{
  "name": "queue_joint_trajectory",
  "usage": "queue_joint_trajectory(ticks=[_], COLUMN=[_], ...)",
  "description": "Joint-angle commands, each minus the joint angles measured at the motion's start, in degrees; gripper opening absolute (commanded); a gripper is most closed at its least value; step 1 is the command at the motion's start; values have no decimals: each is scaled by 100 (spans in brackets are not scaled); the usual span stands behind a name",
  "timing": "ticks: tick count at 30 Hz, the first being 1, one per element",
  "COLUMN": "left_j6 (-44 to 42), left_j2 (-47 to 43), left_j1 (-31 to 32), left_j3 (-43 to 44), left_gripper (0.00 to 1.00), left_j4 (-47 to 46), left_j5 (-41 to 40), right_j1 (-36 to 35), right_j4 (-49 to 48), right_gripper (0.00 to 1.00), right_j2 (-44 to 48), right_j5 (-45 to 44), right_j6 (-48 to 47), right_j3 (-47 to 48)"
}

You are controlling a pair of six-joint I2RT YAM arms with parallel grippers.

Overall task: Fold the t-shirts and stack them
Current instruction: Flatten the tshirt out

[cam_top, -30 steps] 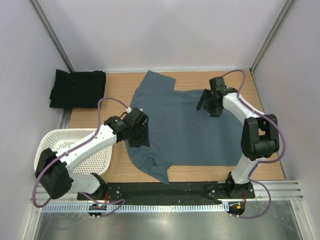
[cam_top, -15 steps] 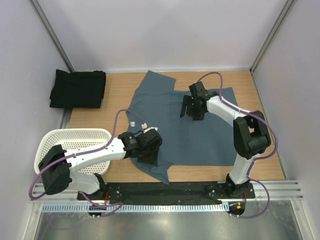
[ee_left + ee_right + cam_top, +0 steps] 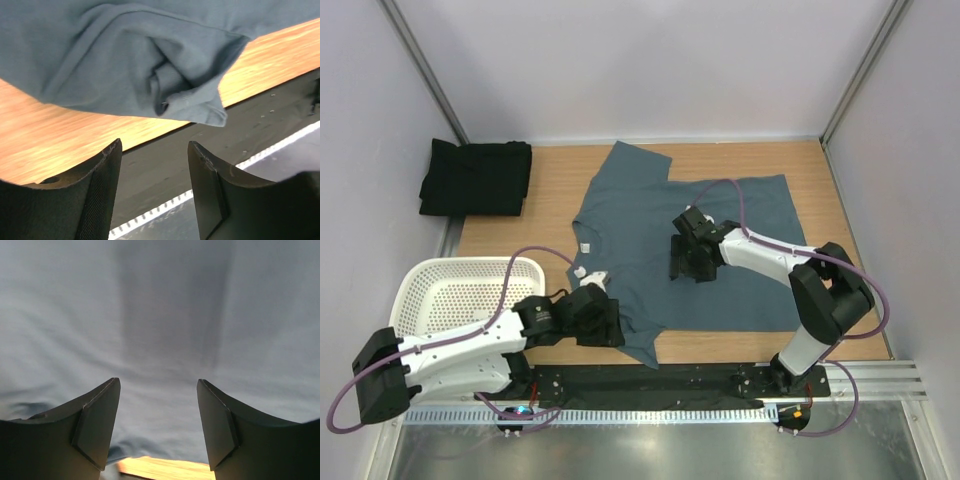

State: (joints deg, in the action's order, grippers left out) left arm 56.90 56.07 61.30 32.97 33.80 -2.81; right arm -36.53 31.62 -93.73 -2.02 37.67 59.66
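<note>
Far beyond my left gripper (image 3: 602, 322) and off to its left, the black t-shirt (image 3: 475, 178) lies folded at a corner of the table (image 3: 545, 215), a base for the stack. The white basket (image 3: 460, 295) sits beside that arm. The left gripper's jaws stand partly apart with nothing between them. Just ahead of its fingertips lies the rumpled near sleeve (image 3: 170, 85) of the blue-grey t-shirt (image 3: 650, 215), and I judge the sleeve to be the first fold's target. My right gripper (image 3: 686, 258) hovers low over the shirt's middle, jaws likewise apart and empty, cloth directly beneath, probably to steady the body.
</note>
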Motion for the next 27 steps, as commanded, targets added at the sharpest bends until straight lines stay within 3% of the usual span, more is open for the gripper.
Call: queue_joint_trajectory(ticks=[1,5,7,15,27], left_j6=[460,1392,1691,2097,2246], left_j2=[-97,175,158,131,1476], left_j1=[137,172,172,198,330], left_j3=[-98,183,175,-177,52], left_gripper=[57,50,48,35,20], left_j4=[-673,476,566,-426,-673], left_j5=[-193,-1026,-1212,-1477,-1389], right_j1=[15,24,24,23,24], right_j4=[-182,-156,-182,-209,-156], right_gripper=[68,66,63,58,58], right_j2=[-22,-206,-198,-22,-92], right_j5=[-412,-615,-668,-686,-747], right_j6=[196,284,311,267,179], right_j3=[-174,-148,-147,-262,-235])
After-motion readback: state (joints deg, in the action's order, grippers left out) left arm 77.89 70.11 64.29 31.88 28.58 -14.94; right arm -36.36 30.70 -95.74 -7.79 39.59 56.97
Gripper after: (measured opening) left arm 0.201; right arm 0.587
